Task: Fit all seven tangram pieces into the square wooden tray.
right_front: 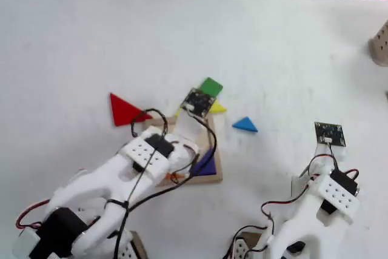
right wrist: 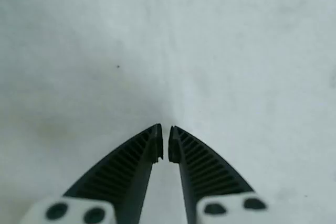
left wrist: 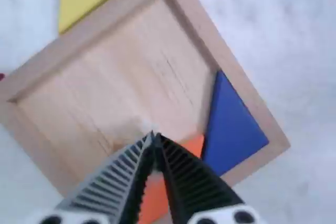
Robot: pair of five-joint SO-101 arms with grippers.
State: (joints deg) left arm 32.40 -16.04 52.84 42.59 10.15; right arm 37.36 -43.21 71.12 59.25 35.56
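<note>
— So, starting from the left: what matters for this step?

— Past the red triangle (right_front: pixel 124 110), which lies on the table beside the tray, the left gripper (left wrist: pixel 155 139) hangs over the square wooden tray (left wrist: pixel 100 98) with its jaws pressed together, tips just above the orange piece (left wrist: pixel 193 145). I judge it to be nudging that piece into place. It should push low and slowly, sliding the orange flush against the dark blue piece (left wrist: pixel 231 124) and the rim, without riding up over an edge.

— And how does the tray look?

— It is pale wood with a raised border, and most of its floor is bare. Orange and dark blue sit side by side, touching, in one corner.

— Further right?

— A green piece (right_front: pixel 211 86) and a yellow piece (right_front: pixel 217 108) lie just outside the far rim, and a small blue triangle (right_front: pixel 245 125) sits near them on the table. Well apart from these, the right gripper (right wrist: pixel 165 142) hovers over bare table, its tips all but closed and holding nothing.
</note>
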